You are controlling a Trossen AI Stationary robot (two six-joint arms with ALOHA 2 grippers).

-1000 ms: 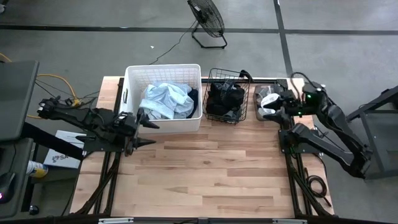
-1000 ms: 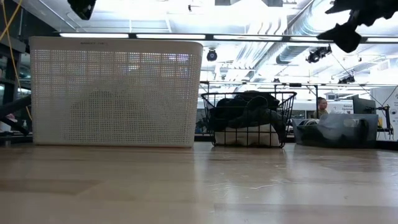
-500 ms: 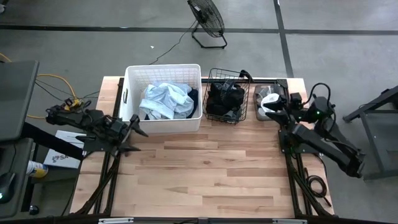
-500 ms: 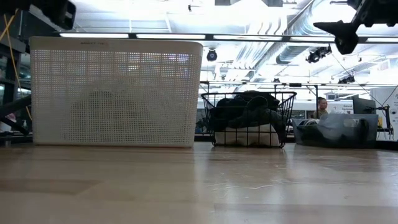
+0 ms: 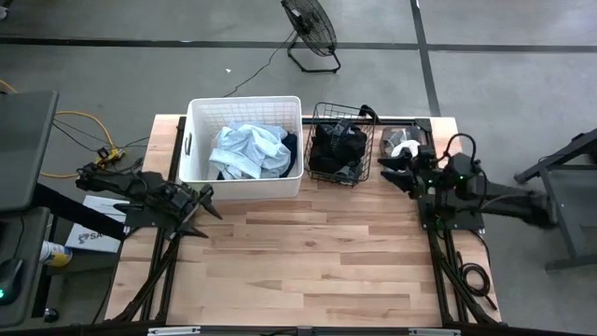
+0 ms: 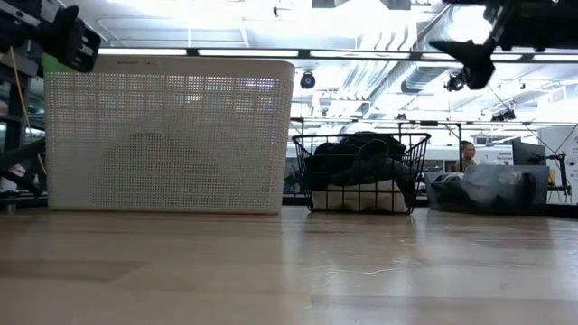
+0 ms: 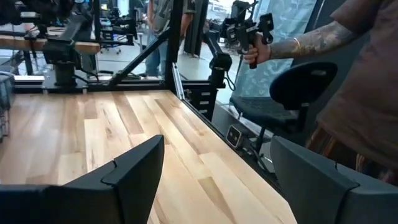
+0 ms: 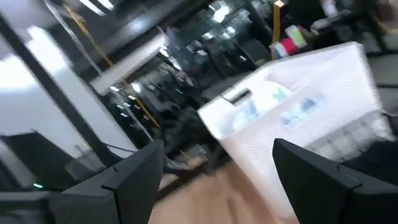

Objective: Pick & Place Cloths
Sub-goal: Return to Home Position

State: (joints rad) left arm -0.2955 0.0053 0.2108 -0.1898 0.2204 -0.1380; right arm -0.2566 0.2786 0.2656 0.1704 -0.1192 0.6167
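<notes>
Now both arms hover over the table, empty.
Both the left hand (image 5: 207, 203) and the right hand (image 5: 390, 170) hang released and clear; the cloths (image 5: 244, 149) lie ahead of them in the tub (image 5: 244, 101) and basket (image 5: 341, 106).

The perforated plastic tub (image 5: 244, 101) is white, its crumpled fabric cloths (image 5: 247, 149) light blue — one dark. The wire basket (image 5: 340, 105) is black, its soft cloths (image 5: 336, 145) black and grey; the plank table (image 5: 308, 252) is pale, grain-streaked wood.

Left arm is held well above the table on its own side, left gripper (image 5: 204, 206) pointing inward, fingers wide apart. Right arm stretches level, right gripper (image 5: 391, 172) likewise spread, apparently empty.
</notes>
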